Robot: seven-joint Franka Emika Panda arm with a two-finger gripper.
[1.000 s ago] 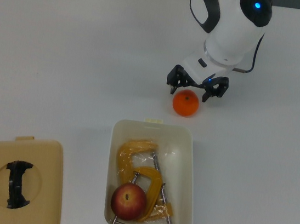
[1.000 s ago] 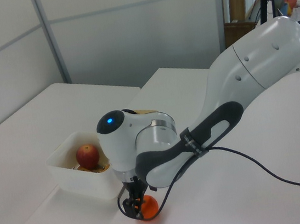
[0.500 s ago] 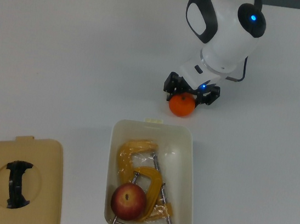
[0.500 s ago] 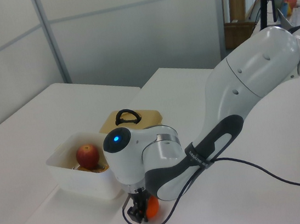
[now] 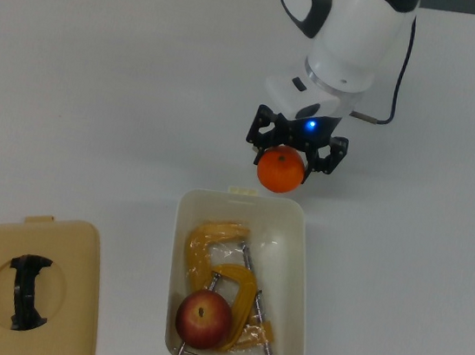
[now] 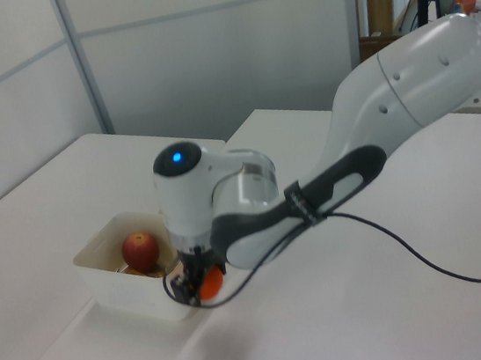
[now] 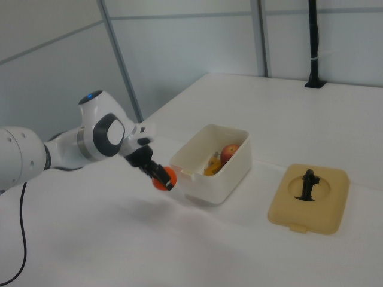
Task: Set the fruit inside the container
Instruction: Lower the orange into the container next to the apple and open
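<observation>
The cream-white container (image 5: 303, 278) sits on the white table (image 5: 98, 107) and serves as the reference for everything else. Just beyond its short end with the latch tab, in the top view above the tub's upper rim, the gripper (image 5: 291, 154) holds the orange (image 5: 281, 169) clamped between its two black fingers, one on each side of the fruit. In the right view the orange (image 7: 163, 178) hangs clear of the table surface, just beside the container's (image 7: 224, 179) near wall and about level with its rim; a faint shadow lies on the table below it. In the left view the gripper (image 6: 192, 286) and the orange (image 6: 210, 282) show at the tub's (image 6: 117, 285) near corner, partly overlapping its wall. Inside the container, the dark red apple (image 5: 204, 319) rests at the end far from the gripper, lying against two yellow-orange C-clamps (image 5: 217, 267) that fill most of the tub's floor. Well apart from the container, on the top view's left, the flat tan lid (image 5: 79, 253) lies on the table with its black handle (image 5: 27, 292) facing up; in the right view the lid (image 7: 335, 206) sits to the container's right.
</observation>
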